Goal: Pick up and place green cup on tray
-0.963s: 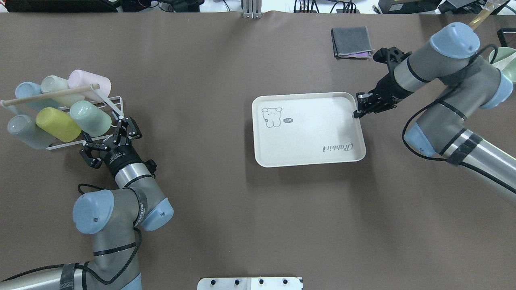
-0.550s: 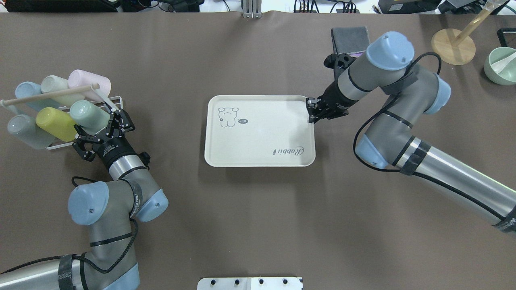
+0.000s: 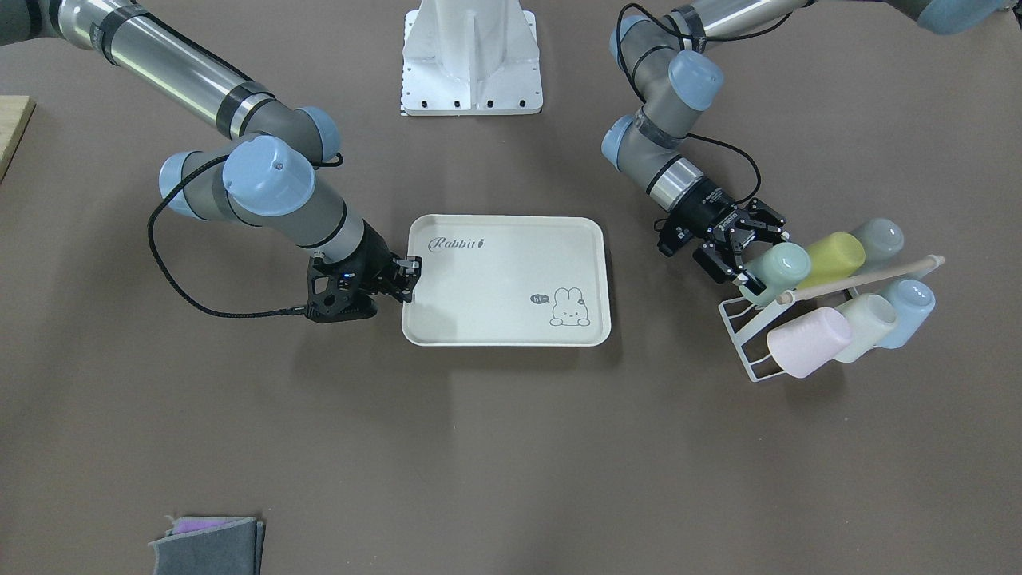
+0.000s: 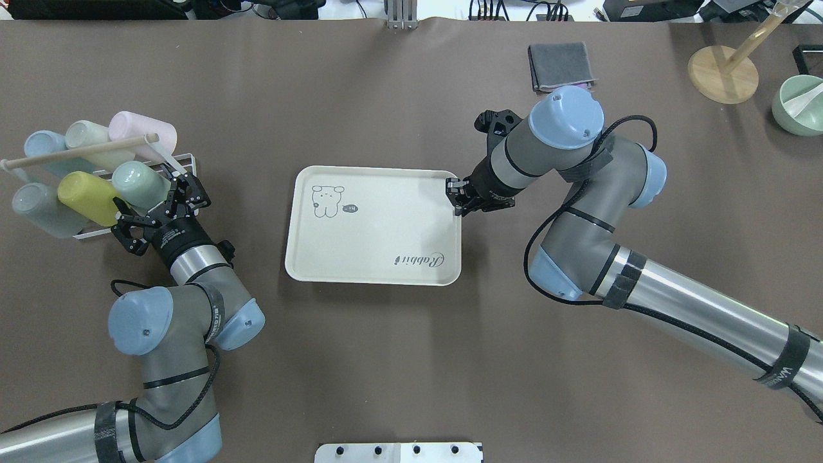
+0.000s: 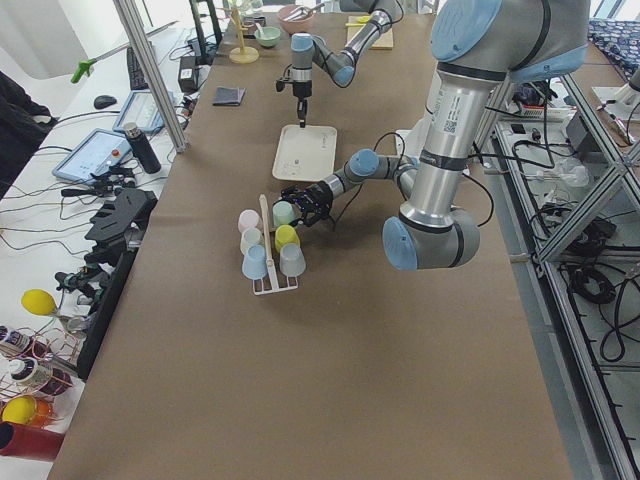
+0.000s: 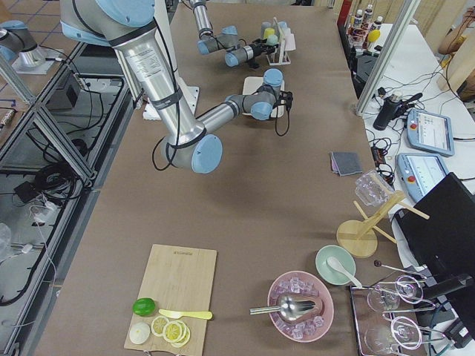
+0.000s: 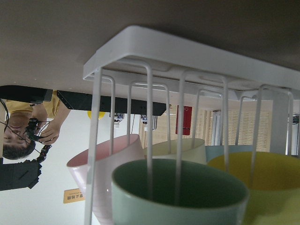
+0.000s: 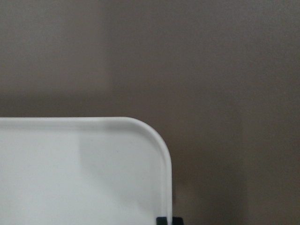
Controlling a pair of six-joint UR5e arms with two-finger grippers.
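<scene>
Seen from overhead, the green cup (image 4: 138, 183) hangs upside down, tilted, in a white wire rack (image 4: 185, 157) at the desk's (image 4: 386, 360) 9 o'clock side, well apart from the tray (image 4: 379, 218). It sits at the rack's 4 o'clock corner, just beside a yellow cup (image 4: 90, 196), with a pink cup (image 4: 144, 128) on the row behind and a wooden rod (image 4: 77, 151) crossing above. The left tool (image 4: 151, 209) is released, its jaws spread wide around the cup's body and coming in from the cup's 5 o'clock. Whether a finger touches the rim cannot be told. The left wrist view looks straight into the cup's dark green mouth through the rack's white wires. The tray is held above the desk near its middle and carries no cup. The right tool (image 4: 458, 197) is clenched on the tray's raised rim at its 2 o'clock corner. A folded grey cloth (image 4: 560, 65) lies toward 1 o'clock from the tray.
</scene>
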